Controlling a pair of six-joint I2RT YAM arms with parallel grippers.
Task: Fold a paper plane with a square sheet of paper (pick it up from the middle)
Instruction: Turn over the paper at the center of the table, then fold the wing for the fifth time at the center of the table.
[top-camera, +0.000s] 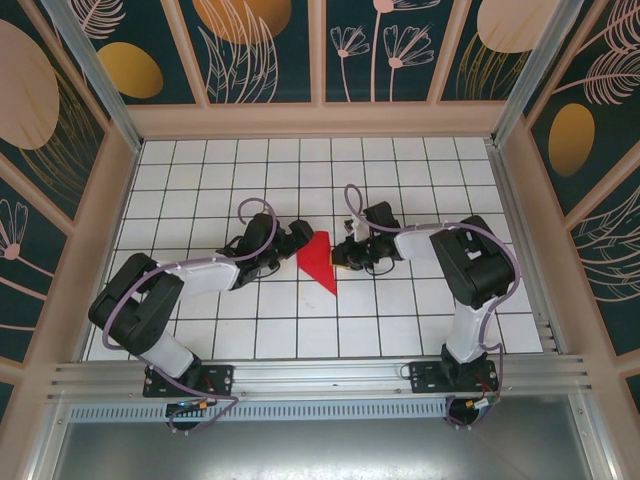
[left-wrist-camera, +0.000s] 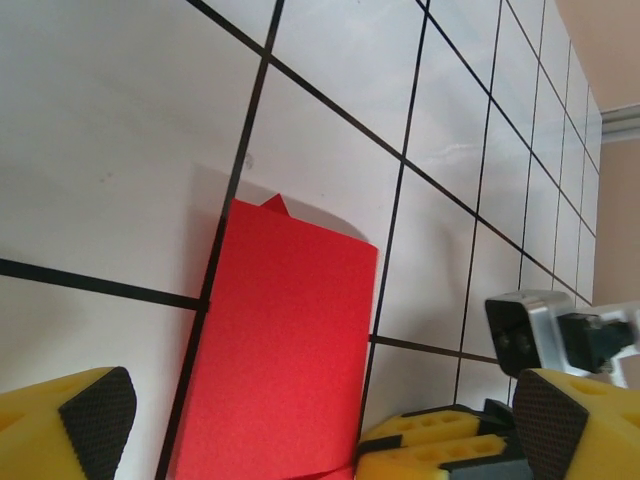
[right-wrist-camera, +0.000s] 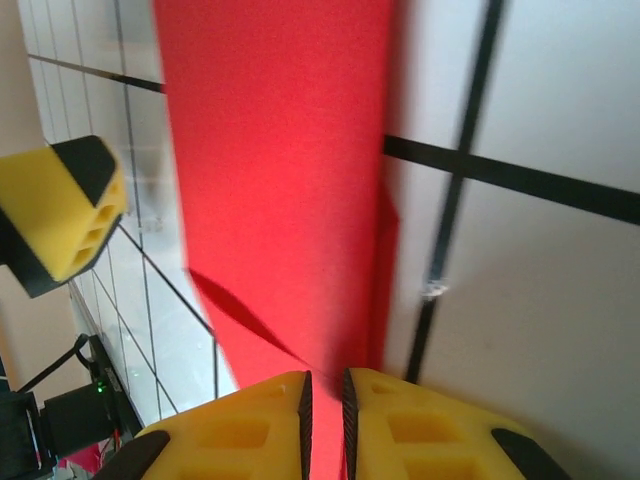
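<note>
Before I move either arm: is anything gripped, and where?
The right gripper is slightly open at the folded bright red paper sheet's right-hand edge, not gripping it; the left gripper is open, holding nothing.

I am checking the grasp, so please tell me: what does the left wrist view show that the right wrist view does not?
Left wrist: the left hand open, fingers wide apart, and the far end of the red paper with a small tip sticking out. Right wrist: the right hand slightly open at the paper's edge. Both: the red paper and the white gridded table.
</note>
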